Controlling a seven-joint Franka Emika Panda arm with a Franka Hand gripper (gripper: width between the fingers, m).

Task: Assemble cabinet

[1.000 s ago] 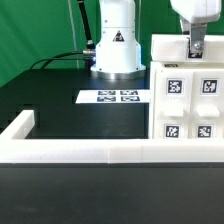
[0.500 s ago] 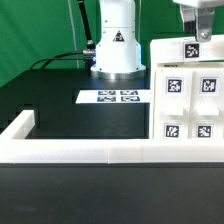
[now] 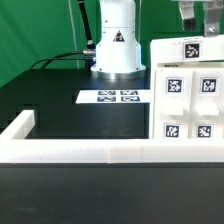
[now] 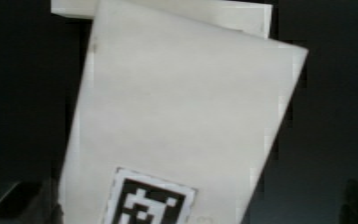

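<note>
The white cabinet (image 3: 187, 100) stands at the exterior view's right, against the front rim, with several black-and-white tags on its front and one on its top. My gripper (image 3: 199, 16) hangs just above the cabinet's top at the upper edge of the exterior view, with nothing between its jaws. Only its lower part shows. In the wrist view the cabinet's top panel (image 4: 185, 110) fills the picture, with one tag (image 4: 155, 200) on it. Two dark fingertips show at the lower corners, clear of the panel.
The marker board (image 3: 120, 97) lies flat on the black table, to the exterior view's left of the cabinet. The arm's base (image 3: 116, 45) stands behind it. A low white rim (image 3: 80, 150) borders the table's front and left.
My gripper has risen straight up from the cabinet's top and now hangs higher, mostly out of the exterior view. The cabinet has not moved.
</note>
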